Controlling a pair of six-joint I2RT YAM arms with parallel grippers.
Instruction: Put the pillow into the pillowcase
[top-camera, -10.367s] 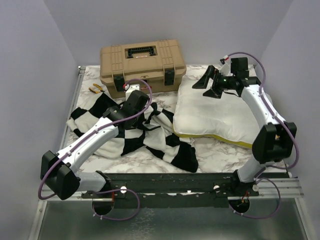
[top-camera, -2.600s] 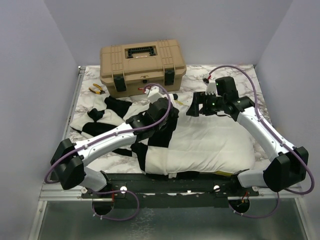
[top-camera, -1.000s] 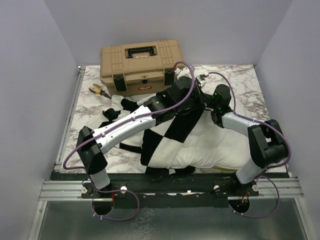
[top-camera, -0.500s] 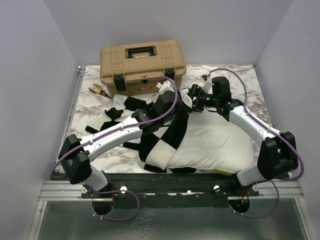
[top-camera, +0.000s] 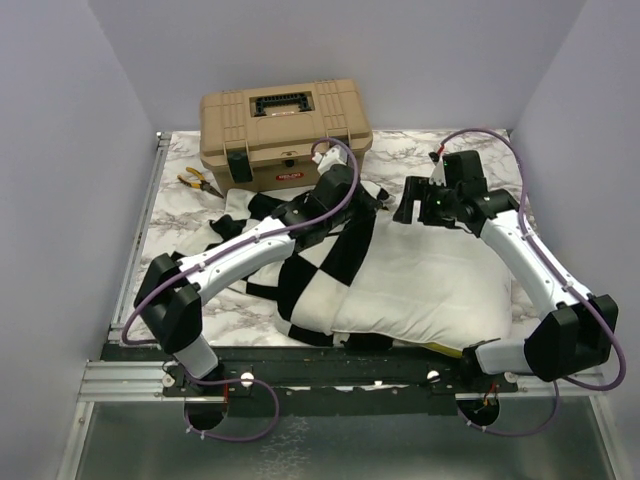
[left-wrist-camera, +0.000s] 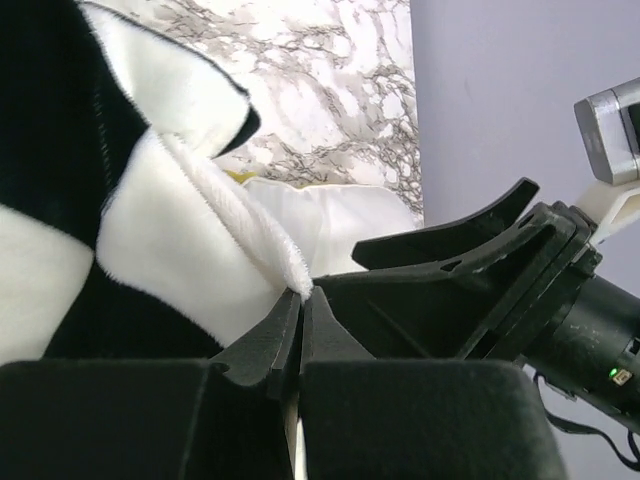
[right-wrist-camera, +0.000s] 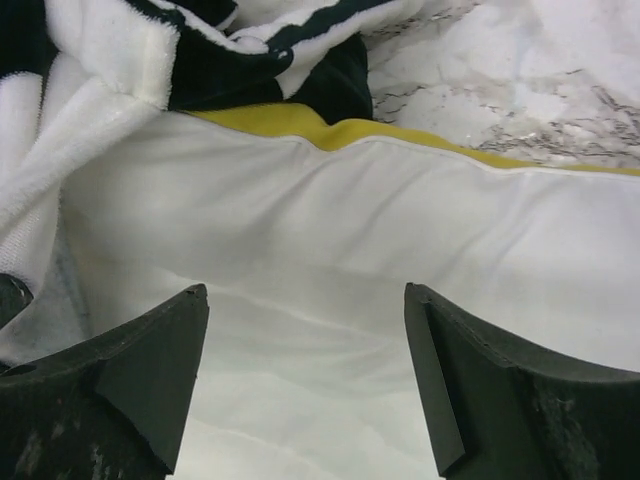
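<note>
Pillow (top-camera: 430, 290) lies centre-right of the frame, its left end covered by the pillowcase (top-camera: 325, 255). The left gripper (left-wrist-camera: 302, 300) pinches the case's edge; the right gripper (right-wrist-camera: 305, 295) gapes above the pillow. One-handed tugging could bunch the cover.

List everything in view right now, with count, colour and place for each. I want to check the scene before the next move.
pillow: one, white with a yellow edge strip, front right of the table, left end covered by the pillowcase
pillowcase: one, black and cream checks, middle-left of the table, reaching over the pillow's left end
toolbox: one, tan with black latches, back of the table, lid down
pliers: one pair, yellow handles, just left of the toolbox
table: one, white marble pattern, under everything
left claw: one, black, shut on a fleecy pillowcase edge
right claw: one, black, open above the pillow's far edge, holding nothing
</note>
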